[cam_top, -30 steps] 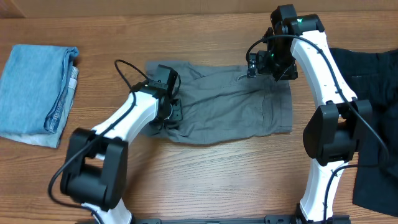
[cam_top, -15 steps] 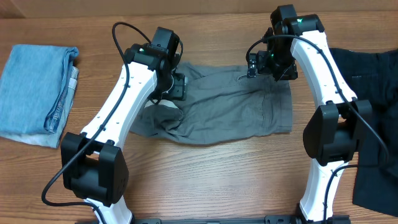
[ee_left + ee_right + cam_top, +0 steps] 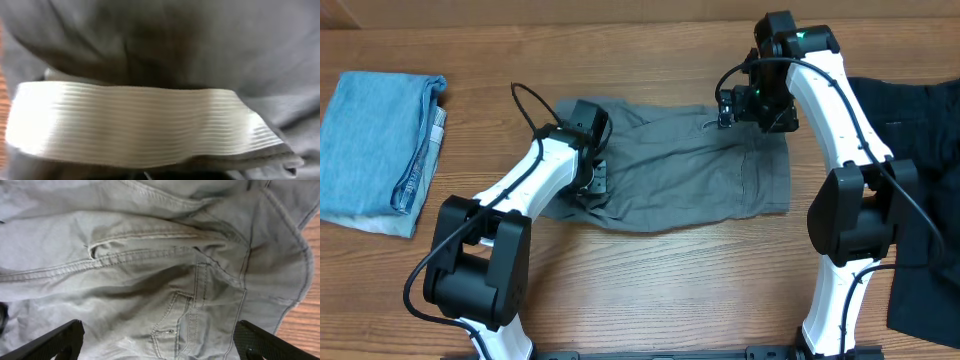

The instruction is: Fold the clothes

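The wooden desk (image 3: 650, 290) carries everything, and the mid-grey shorts (image 3: 690, 175) lie spread flat across its middle, long side running left to right. Well to the right of the shorts, a black garment (image 3: 930, 120) runs off the edge of the overhead view, partly behind the right arm (image 3: 835, 100). Well to the left of the shorts lies a light-blue garment (image 3: 375, 140), folded into a rectangle with its layered edges facing the shorts.

The right arm reaches in over the shorts' far right corner. The left arm (image 3: 520, 190) slants up to the shorts' left end, where the cloth is bunched and rumpled.

The right end effector (image 3: 160, 347) hangs over the shorts' upper right part with its jaws spread wide. Its two black fingertips (image 3: 62, 337) sit at the bottom corners of the right wrist view, with nothing held between them, only grey cloth below. I cannot tell whether they touch the cloth. That view shows stitched seams and a small pocket opening (image 3: 172, 330) on the shorts, with bare desk past the hem at the right.

The left end effector (image 3: 592, 178) is down on the shorts' left end. The left wrist view is filled, blurred and very close, by a pale ribbed band (image 3: 135, 125) of the shorts with grey cloth above it. The fingers do not show, and though they are open a little way, I cannot tell whether it grips the cloth.
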`<move>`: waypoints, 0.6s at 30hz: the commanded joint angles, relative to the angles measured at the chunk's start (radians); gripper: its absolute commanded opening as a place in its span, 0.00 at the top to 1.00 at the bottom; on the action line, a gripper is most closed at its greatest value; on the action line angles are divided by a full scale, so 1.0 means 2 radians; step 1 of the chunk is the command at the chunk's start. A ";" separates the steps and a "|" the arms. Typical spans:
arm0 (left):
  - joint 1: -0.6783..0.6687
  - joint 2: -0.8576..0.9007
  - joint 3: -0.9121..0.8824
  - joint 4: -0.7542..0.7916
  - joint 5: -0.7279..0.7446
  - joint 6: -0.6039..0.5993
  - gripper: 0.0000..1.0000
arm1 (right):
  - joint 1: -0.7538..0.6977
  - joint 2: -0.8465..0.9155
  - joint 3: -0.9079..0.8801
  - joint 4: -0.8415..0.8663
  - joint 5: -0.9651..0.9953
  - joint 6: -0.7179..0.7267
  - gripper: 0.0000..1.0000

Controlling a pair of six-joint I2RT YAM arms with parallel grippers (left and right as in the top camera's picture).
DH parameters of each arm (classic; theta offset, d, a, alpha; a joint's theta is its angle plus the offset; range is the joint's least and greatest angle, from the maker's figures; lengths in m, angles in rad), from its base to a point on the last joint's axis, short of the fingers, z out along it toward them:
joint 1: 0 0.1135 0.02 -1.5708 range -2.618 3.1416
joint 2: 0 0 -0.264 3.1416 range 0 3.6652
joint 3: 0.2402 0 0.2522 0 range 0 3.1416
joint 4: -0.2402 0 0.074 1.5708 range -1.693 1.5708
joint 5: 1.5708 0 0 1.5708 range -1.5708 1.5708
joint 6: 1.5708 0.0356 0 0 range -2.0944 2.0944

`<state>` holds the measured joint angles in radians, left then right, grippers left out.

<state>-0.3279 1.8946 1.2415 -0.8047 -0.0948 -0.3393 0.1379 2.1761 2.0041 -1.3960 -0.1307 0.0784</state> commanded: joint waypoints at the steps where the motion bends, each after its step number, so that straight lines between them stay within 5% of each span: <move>1: -0.006 -0.001 -0.005 0.000 0.013 -0.006 0.34 | -0.002 -0.004 -0.008 0.003 -0.001 0.000 0.00; 8: -0.006 -0.003 0.282 -0.196 0.035 0.001 0.15 | -0.002 -0.004 -0.008 0.003 -0.001 0.000 0.00; 13: 0.024 0.013 0.281 -0.202 0.012 -0.100 0.02 | -0.002 -0.004 -0.008 0.003 -0.001 0.000 0.00; 18: 0.075 0.078 0.281 -0.180 0.155 -0.168 0.00 | -0.002 -0.004 -0.008 0.003 -0.001 -0.001 0.00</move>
<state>-0.2226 1.9656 1.8088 -1.1892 0.0387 -0.5751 0.1379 2.1761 1.9903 -1.3918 -0.1303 0.0784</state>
